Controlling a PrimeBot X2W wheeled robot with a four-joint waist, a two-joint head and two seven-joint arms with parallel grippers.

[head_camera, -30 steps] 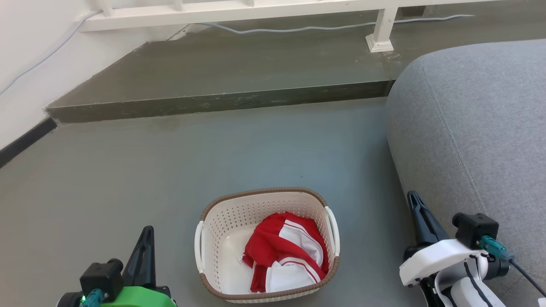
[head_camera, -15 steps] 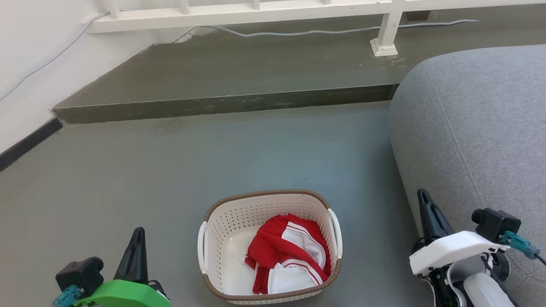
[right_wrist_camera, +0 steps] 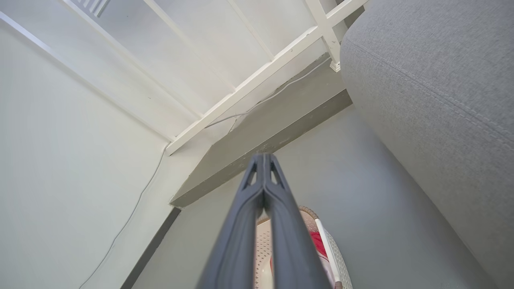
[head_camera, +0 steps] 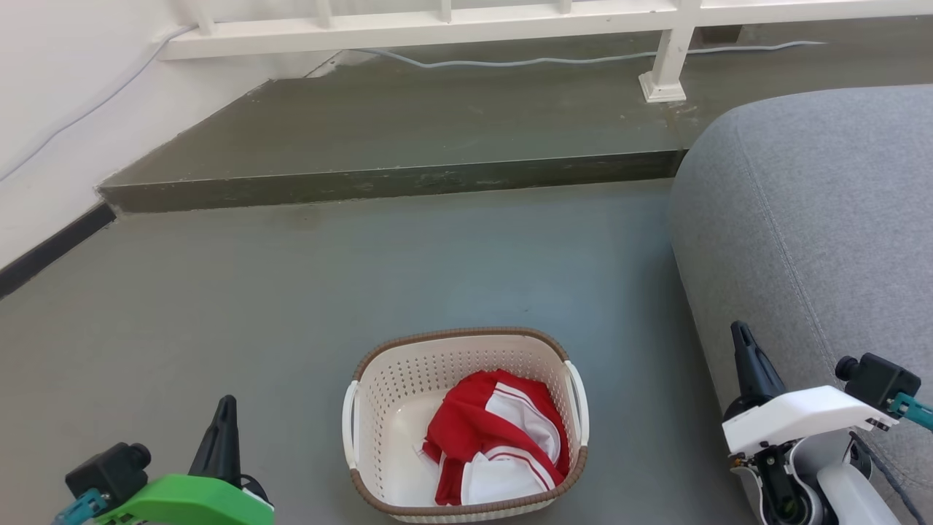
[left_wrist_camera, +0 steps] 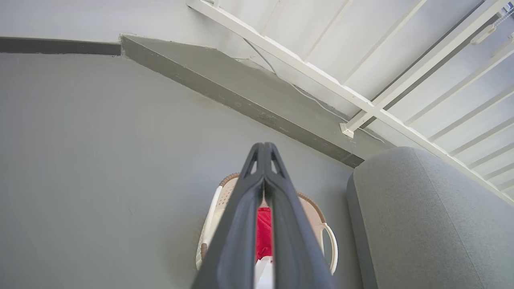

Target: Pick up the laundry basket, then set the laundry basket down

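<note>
The laundry basket (head_camera: 408,383) stands upright on the grey floor (head_camera: 364,277), in the lower middle of the head view. It has a brown rim and one white handle on each side. Inside it lies a crumpled red and white garment (head_camera: 496,437), more to the right half of the basket, and the left part of the bottom is bare.

The left end effector (head_camera: 224,408) is low at the left of the basket, well apart from it, above the floor. In the left wrist view its two dark fingers are pressed together at the tips and pinch nothing; the basket is seen behind them.

The right end effector (head_camera: 743,339) is at the right of the basket, also apart from it, just in front of the side of a grey sofa (head_camera: 816,219). Its fingers are closed against each other at the tips too, and they hold nothing.

Beyond the basket the floor meets a darker raised step (head_camera: 437,124). A white railing (head_camera: 510,18) stands on the step, and a pale cable (head_camera: 510,60) runs along its foot.
</note>
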